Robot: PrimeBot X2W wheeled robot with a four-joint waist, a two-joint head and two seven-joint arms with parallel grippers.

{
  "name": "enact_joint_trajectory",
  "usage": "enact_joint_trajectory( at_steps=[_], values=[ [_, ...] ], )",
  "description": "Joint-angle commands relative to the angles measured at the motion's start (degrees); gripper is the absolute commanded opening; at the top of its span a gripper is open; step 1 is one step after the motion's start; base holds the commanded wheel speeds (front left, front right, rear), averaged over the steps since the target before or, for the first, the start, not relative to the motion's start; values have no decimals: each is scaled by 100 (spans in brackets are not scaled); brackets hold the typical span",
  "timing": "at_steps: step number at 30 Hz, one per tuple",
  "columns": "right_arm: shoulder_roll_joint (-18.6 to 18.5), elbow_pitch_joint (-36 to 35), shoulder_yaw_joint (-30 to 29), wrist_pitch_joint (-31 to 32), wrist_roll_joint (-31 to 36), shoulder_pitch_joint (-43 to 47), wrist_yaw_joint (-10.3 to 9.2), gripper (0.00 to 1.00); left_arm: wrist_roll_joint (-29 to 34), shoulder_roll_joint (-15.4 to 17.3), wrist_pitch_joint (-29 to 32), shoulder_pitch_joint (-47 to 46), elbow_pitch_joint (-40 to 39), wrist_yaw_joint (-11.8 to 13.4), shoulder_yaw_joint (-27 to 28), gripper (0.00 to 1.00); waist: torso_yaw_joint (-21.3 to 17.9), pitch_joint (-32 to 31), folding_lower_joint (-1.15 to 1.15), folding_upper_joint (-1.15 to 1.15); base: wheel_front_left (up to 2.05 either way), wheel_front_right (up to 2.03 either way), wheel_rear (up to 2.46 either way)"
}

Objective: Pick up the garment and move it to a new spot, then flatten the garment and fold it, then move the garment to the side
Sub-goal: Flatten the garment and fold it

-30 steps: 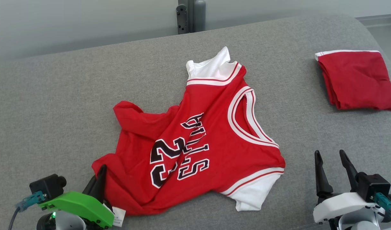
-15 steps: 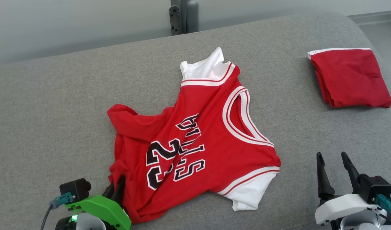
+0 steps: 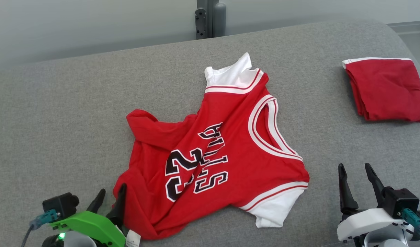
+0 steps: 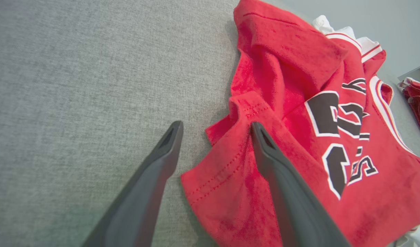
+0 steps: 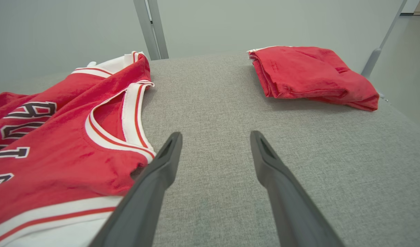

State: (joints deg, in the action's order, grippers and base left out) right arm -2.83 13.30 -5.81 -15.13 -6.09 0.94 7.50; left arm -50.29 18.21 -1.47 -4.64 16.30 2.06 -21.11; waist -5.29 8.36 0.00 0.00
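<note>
Red and rumpled, the jersey (image 3: 216,154) lies toward the near edge of the grey cushion (image 3: 58,120), so we judge flattening, folding and moving aside undone (our left gripper (image 3: 112,189) spread astride its hem corner, right gripper (image 3: 354,167) spread, empty, near it).

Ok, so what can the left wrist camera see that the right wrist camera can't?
Left wrist camera's extras: the left gripper, open, with one finger over the jersey's stitched bottom corner, and the big black number. Right wrist camera's extras: the right gripper, open above bare grey cushion, and a metal post behind. Both see the red jersey, its white-trimmed opening, and the folded red cloth farther off.
</note>
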Motion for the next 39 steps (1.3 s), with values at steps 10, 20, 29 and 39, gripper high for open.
enact_joint_trajectory(
  at_steps=[10,20,29,39],
  values=[
    [-16,9,6,-1,-9,-21,-2,100,-713,574,753,749,-835,25,345,100,-196,41,0,0,0,0,0],
    [-15,-1,-33,-1,-38,-100,-2,100,-910,479,1140,752,-743,-52,136,0,-298,153,0,0,0,0,0],
    [-13,-30,-142,-1,-3,99,-2,100,-786,519,52,1335,-1324,428,865,0,-16,24,0,0,0,0,0],
    [-17,-22,-42,-1,103,93,-2,100,-887,-211,-688,1782,-1076,1052,1169,0,344,-20,0,0,0,0,0]
  ],
)
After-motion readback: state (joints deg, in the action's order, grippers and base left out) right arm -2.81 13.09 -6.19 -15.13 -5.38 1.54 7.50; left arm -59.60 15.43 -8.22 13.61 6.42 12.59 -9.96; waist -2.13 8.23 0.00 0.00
